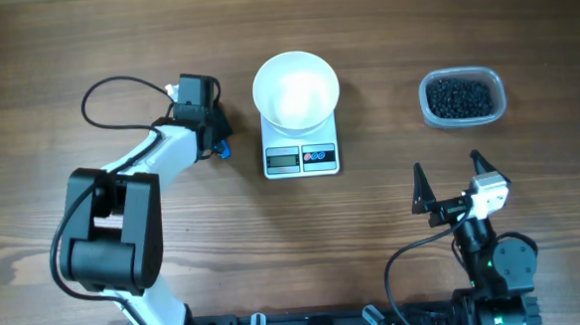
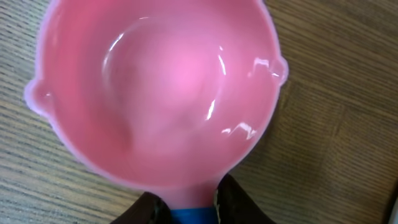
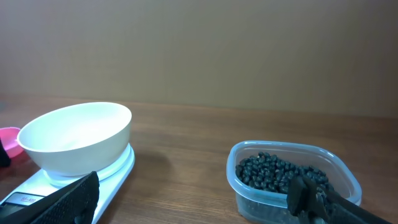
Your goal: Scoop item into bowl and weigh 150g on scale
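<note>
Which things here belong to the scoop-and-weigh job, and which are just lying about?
Job: black beads, clear tub, pink scoop, white bowl, scale.
Lying about: nothing else visible on the wooden table.

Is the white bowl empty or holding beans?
Empty: overhead, the bowl shows a bare white inside; the beans sit in the clear tub.

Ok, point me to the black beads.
Overhead, the black beads sit in the clear tub at upper right, right of the bowl on the scale, beyond the right hand.
</note>
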Available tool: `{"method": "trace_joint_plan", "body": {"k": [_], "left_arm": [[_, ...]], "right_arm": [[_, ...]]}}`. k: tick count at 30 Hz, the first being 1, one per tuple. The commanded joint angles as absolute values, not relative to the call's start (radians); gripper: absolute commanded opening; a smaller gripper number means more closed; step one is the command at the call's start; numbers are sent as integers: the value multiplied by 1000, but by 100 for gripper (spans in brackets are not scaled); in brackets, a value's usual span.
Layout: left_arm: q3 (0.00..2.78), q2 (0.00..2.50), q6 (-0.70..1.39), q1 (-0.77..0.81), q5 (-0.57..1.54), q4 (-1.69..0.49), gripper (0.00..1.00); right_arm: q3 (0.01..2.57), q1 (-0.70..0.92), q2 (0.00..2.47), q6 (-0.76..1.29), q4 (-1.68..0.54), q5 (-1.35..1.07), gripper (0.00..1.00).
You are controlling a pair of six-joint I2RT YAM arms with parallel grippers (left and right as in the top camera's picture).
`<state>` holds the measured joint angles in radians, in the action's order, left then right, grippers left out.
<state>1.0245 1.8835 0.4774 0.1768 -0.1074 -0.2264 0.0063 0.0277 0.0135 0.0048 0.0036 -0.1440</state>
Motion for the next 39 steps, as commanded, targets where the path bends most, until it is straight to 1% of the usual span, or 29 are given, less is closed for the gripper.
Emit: {"method": "trace_joint_plan", "body": {"k": [1, 12, 27, 33, 39], "left_arm": [[1010, 1914, 483, 174, -105, -235, 26], [1013, 1885, 483, 173, -102, -235, 26], [1013, 1676, 483, 171, -94, -251, 27], [1021, 1625, 484, 170, -93, -265, 25], [1076, 1613, 483, 143, -10, -336, 24]], "right_arm": [[6, 28, 10, 2, 8, -130, 100], [6, 28, 10, 2, 8, -130, 100], [6, 28, 10, 2, 8, -130, 100], [6, 28, 10, 2, 8, -130, 100], [6, 28, 10, 2, 8, -130, 100]]}}
